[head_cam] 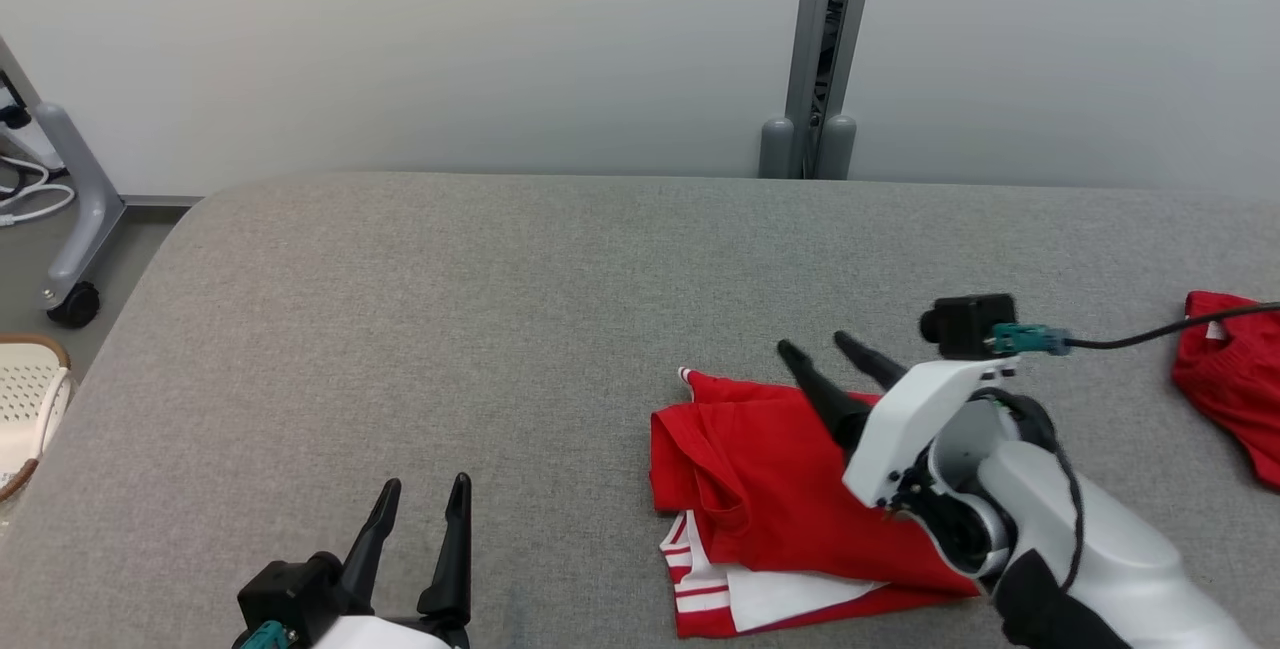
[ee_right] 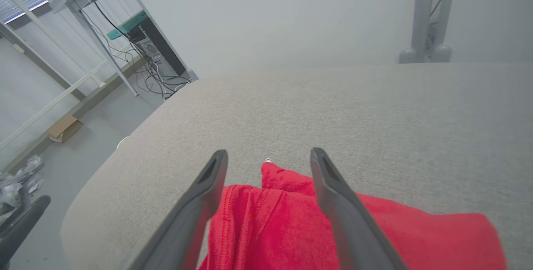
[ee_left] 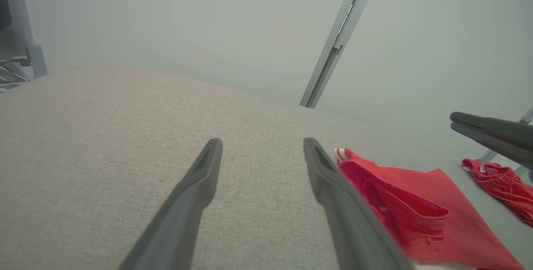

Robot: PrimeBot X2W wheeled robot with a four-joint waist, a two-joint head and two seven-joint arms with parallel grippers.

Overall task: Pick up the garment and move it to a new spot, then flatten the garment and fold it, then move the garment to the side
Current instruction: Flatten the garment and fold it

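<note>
A red garment (head_cam: 770, 489) with white stripes lies folded on the grey table (head_cam: 480, 329), right of centre near the front; it also appears as the garment (ee_left: 416, 207) in the left wrist view and the garment (ee_right: 283, 220) in the right wrist view. My right gripper (head_cam: 815, 347) hovers over its far edge, jaws open, nothing between them; the fingers (ee_right: 333, 195) straddle the cloth's top corner. My left gripper (head_cam: 425, 489) rests open at the lower left, well clear of the garment, its fingers (ee_left: 325, 178) over bare table.
A second red garment (head_cam: 1235, 379) lies at the table's right edge. A grey post (head_cam: 815, 59) stands behind the table. A wheeled stand (head_cam: 75, 219) and a pale basket (head_cam: 25, 399) sit on the floor at left.
</note>
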